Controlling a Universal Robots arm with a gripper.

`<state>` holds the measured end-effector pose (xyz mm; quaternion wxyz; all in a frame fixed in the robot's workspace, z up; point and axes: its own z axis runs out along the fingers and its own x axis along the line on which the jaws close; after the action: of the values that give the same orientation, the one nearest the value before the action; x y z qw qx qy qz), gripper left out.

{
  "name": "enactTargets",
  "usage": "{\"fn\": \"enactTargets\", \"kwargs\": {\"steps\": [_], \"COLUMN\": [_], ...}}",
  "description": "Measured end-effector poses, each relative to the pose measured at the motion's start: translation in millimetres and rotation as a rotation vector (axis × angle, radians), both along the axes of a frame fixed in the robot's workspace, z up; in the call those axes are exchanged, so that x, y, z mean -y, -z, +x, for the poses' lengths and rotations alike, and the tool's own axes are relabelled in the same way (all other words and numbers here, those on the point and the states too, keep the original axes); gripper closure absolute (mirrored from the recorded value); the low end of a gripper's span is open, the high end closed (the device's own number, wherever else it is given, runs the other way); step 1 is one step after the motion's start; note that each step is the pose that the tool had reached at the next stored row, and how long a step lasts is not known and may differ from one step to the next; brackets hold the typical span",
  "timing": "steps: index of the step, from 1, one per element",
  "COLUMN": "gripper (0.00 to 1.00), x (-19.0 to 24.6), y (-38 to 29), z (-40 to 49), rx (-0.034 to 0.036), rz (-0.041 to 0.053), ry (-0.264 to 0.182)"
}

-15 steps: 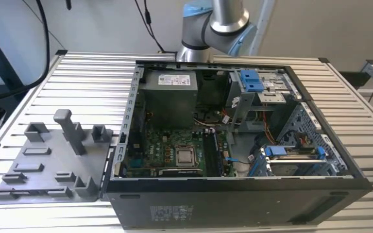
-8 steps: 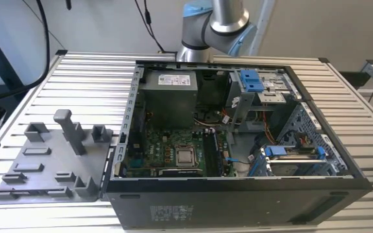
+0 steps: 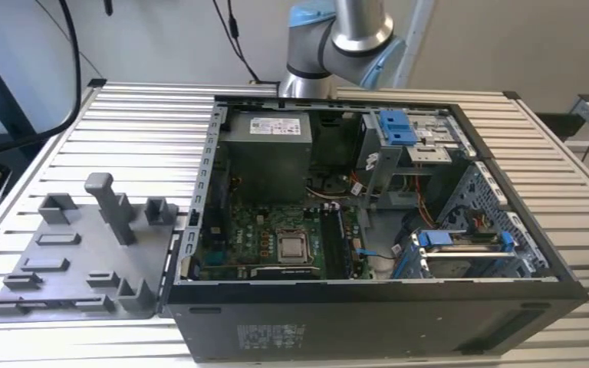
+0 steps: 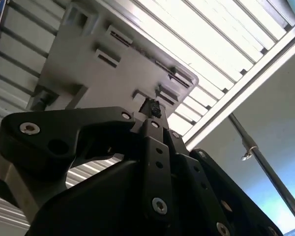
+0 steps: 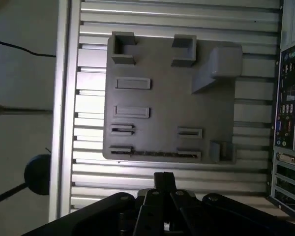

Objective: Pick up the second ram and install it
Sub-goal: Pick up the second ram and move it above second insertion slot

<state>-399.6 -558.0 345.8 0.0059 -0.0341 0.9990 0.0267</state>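
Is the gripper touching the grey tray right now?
Apart. In the first wrist view, bare table slats show between the gripper and the grey tray.

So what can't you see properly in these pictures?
The second ram: first wrist view, edge-on in the grey tray, a thin dark strip, face hidden.
The arm: exterior view, cut off by the top edge.
Ram slots inside the computer: exterior view, too small to tell if filled.
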Motion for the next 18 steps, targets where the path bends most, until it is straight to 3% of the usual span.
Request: {"fn": "enactTargets", "kwargs": {"steps": [18], "gripper": [0.89], "x": [-0.1], "y": [0.0], "z": [0.0], "rx": [0.0000], "rz": [-0.0014], "ry": [-0.315]}}
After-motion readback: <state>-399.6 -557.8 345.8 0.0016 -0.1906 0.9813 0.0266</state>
